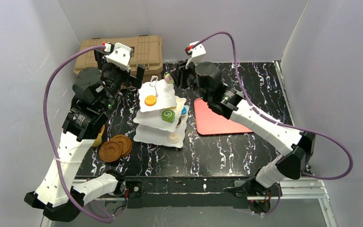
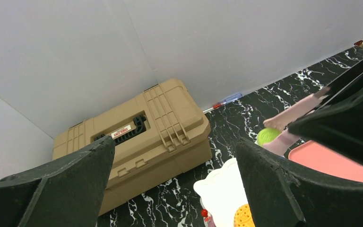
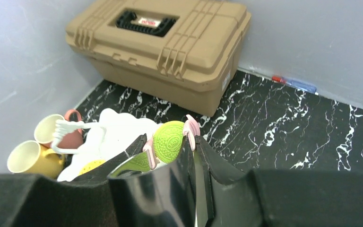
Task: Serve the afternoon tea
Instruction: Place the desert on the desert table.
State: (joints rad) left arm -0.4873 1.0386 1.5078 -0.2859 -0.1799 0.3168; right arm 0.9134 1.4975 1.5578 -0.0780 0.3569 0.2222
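The stand sits at the middle of the top view. It has three white square plates with wavy edges, stacked slightly askew, and a white wire loop on top. An orange cookie lies on the top plate, a green swirl cake on the middle plate, and a pale piece on the lowest.

Two brown saucers overlap at the stand's lower left. In the right wrist view a yellow cup and a pink cup stand side by side at the left edge.

The right gripper, at upper centre of the top view, is clamped on pink tongs. The tongs pinch a green sandwich cookie just past the top plate's edge.

The left gripper, upper left, has its fingers wide apart, holds nothing, and faces the tan case. A red tray lies right of the stand.
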